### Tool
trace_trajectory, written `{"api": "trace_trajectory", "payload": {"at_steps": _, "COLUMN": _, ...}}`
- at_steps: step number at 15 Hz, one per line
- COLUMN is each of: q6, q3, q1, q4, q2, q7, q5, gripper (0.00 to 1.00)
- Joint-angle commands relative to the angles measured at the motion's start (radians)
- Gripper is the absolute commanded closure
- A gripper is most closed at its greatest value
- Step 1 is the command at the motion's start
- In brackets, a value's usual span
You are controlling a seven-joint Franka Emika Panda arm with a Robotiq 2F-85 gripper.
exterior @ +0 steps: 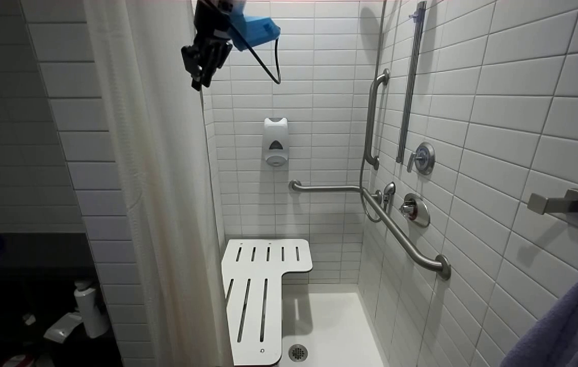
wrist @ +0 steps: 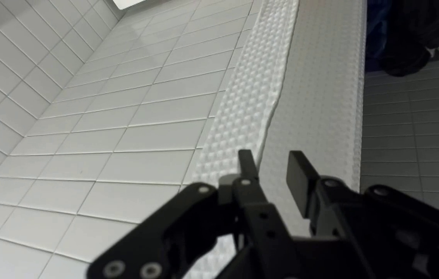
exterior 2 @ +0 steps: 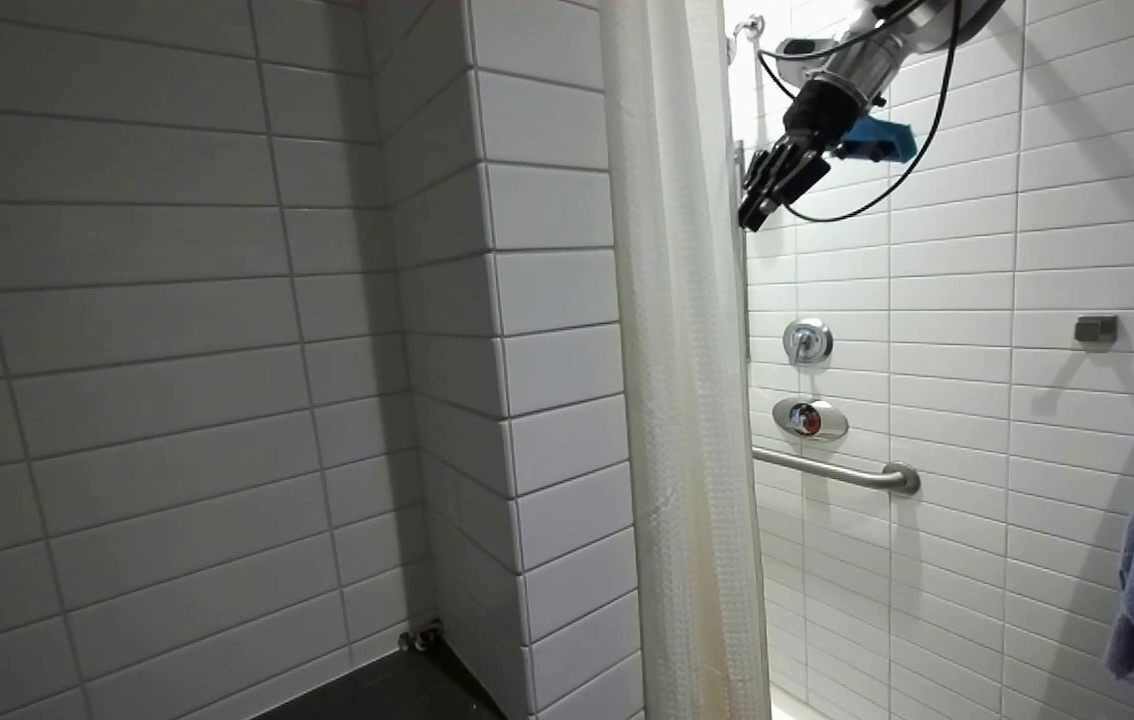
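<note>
A tiled wall [exterior 2: 557, 290] stands beside the curtain [exterior 2: 687, 400], which hangs in vertical folds: off-white, waffle-textured, yellow-brown discoloration lower down. The arm [exterior 2: 867, 65] slants down from the upper right in an exterior view, toward the curtain. The claw [wrist: 273, 162] lies nearest the curtain's edge, jaws moderately apart; contact with the curtain cannot be determined.

In an exterior view, right of the curtain [exterior: 172, 178] sits the bench [exterior: 254, 300] (partly behind it); left, a bottle [exterior: 91, 311]; before it, the claw [exterior: 201, 82].
</note>
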Motion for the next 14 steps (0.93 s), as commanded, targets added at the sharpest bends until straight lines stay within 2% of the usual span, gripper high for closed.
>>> {"api": "trace_trajectory", "payload": {"at_steps": 1, "q6": 0.004, "q3": 0.021, "q1": -0.018, "q4": -0.002, "q2": 0.002, "q7": -0.030, "q5": 0.010, "gripper": 0.99}}
{"api": "trace_trajectory", "payload": {"at_steps": 10, "q6": 0.011, "q3": 0.032, "q1": -0.020, "q4": -0.006, "q2": 0.000, "q7": -0.024, "q5": 0.001, "gripper": 1.00}}
{"api": "trace_trajectory", "payload": {"at_steps": 11, "q6": 0.010, "q3": 0.034, "q1": -0.021, "q4": -0.007, "q2": -0.001, "q7": -0.012, "q5": -0.007, "gripper": 0.74}}
{"api": "trace_trajectory", "payload": {"at_steps": 12, "q6": 0.021, "q3": 0.036, "q1": -0.021, "q4": -0.013, "q2": -0.005, "q7": -0.010, "q5": -0.010, "gripper": 0.72}}
{"api": "trace_trajectory", "payload": {"at_steps": 14, "q6": 0.023, "q3": 0.037, "q1": -0.022, "q4": -0.021, "q2": -0.011, "q7": -0.015, "q5": -0.010, "gripper": 0.61}}
